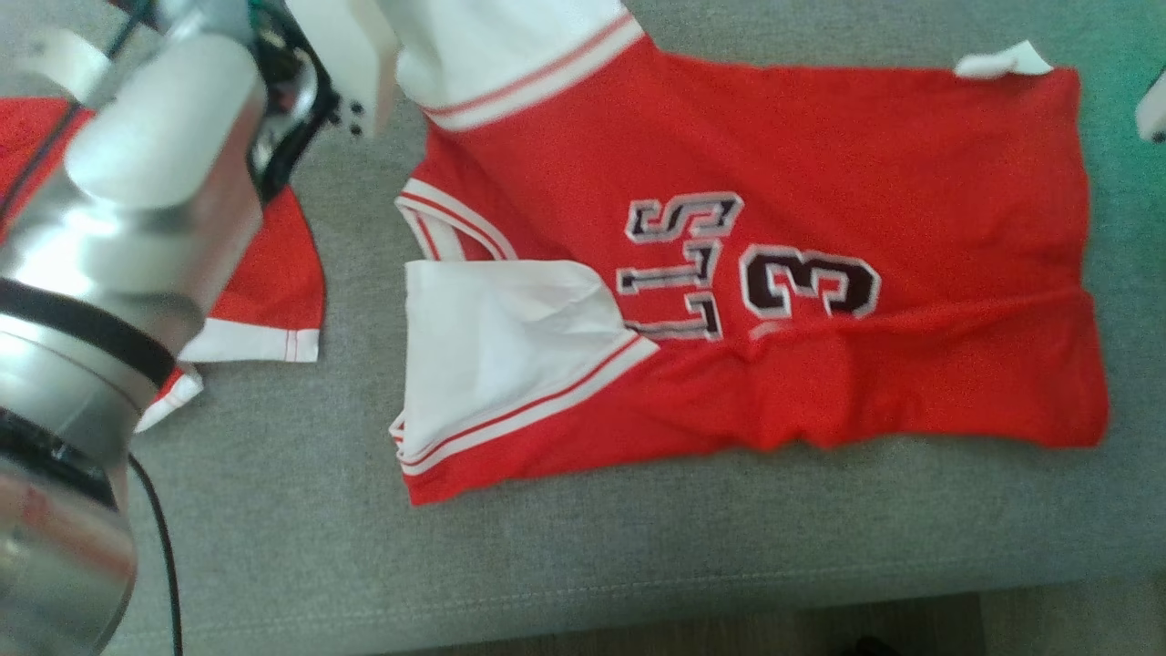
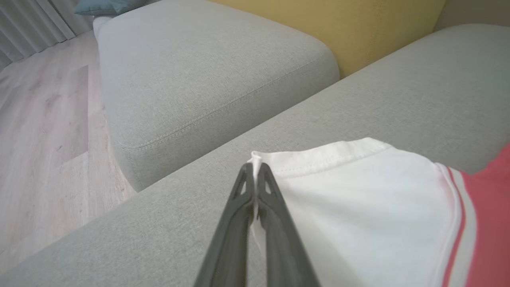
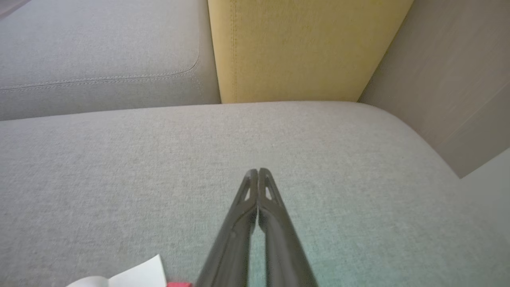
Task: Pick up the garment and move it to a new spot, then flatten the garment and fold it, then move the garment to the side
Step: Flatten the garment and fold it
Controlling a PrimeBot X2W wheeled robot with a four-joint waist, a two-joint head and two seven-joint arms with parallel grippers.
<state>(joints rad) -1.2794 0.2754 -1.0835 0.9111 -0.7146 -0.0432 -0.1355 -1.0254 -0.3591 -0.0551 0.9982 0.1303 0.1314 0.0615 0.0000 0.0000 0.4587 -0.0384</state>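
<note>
Head view: red garment [image 1: 774, 301] spread flat on the grey seat cushion [image 1: 301, 547], lettering and number face up. One white sleeve is folded in over the chest; the other runs up to the top edge beside the silver forearm [image 1: 118, 228]. A second red cloth [image 1: 273, 292] lies apart, partly behind that forearm. Left wrist view: left gripper [image 2: 254, 166] pinched tight on the hem corner of the white sleeve, a sliver of white cloth showing between the fingers [image 2: 279, 223]. The rest of the sleeve spreads to their right, with red body beyond. Ahead of the tips is bare grey cushion, then a neighbouring cushion [image 2: 207, 67] and a yellow back cushion [image 2: 358, 28]. Far left of the fingers are pale wooden floor [image 2: 44, 131] and a curtain [image 2: 28, 24]. Right wrist view: right gripper [image 3: 258, 170] over bare grey cushion, fingers pressed together, nothing between them. A white scrap with a bit of red sits low to their left (cannot tell which part). A grey-brown wall panel [image 3: 450, 79] stands to the upper right.
</note>
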